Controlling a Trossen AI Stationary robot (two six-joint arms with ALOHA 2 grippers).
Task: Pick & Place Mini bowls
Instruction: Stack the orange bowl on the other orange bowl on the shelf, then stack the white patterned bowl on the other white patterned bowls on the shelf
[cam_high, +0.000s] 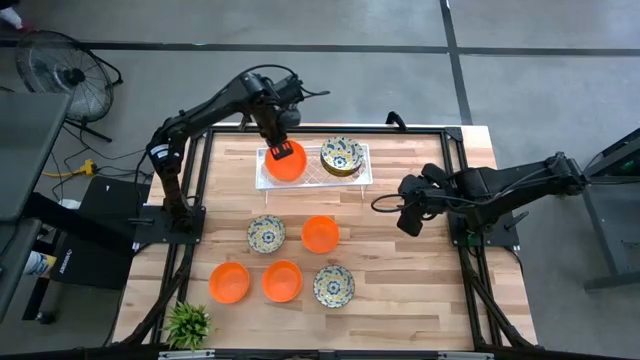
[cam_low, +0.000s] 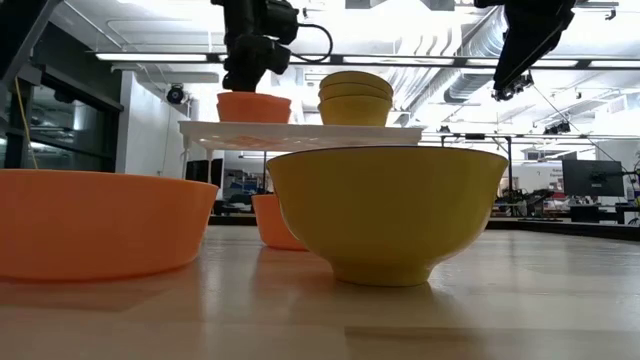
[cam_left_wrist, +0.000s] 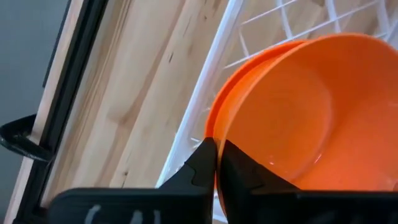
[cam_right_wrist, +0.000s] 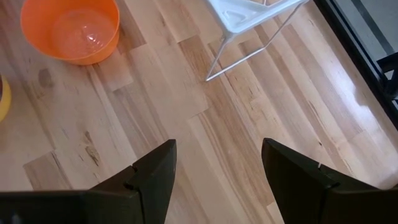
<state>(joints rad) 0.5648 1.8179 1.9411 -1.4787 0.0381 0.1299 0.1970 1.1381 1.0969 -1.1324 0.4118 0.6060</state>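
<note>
A white lattice tray (cam_high: 314, 182) stands raised at the table's far middle. On its left part sits an orange mini bowl (cam_high: 286, 165), with my left gripper (cam_high: 283, 152) shut on it from above; a second orange rim (cam_left_wrist: 216, 118) shows just under it. A stack of patterned bowls (cam_high: 342, 156) rests on the tray's right part. Lower on the table stand two patterned bowls (cam_high: 266, 234) (cam_high: 333, 286) and three orange ones (cam_high: 320, 234) (cam_high: 229, 282) (cam_high: 282, 281). My right gripper (cam_high: 408, 218) hovers open over bare wood at the right. My left gripper pinches the orange bowl's rim (cam_left_wrist: 219, 140) at the side toward the table's far left, one finger inside the bowl and one outside. The fingers (cam_left_wrist: 202, 163) come from above, pointing steeply down. The bowl sits upright and level on the tray's left part (cam_low: 254, 107).
The tray stands on thin wire legs (cam_right_wrist: 239, 59) above the wood. A small green plant (cam_high: 187, 323) sits at the near left corner. Black frame rails (cam_high: 196, 190) border the table. Open wood lies under my right gripper (cam_right_wrist: 217, 168) and along the right side.
</note>
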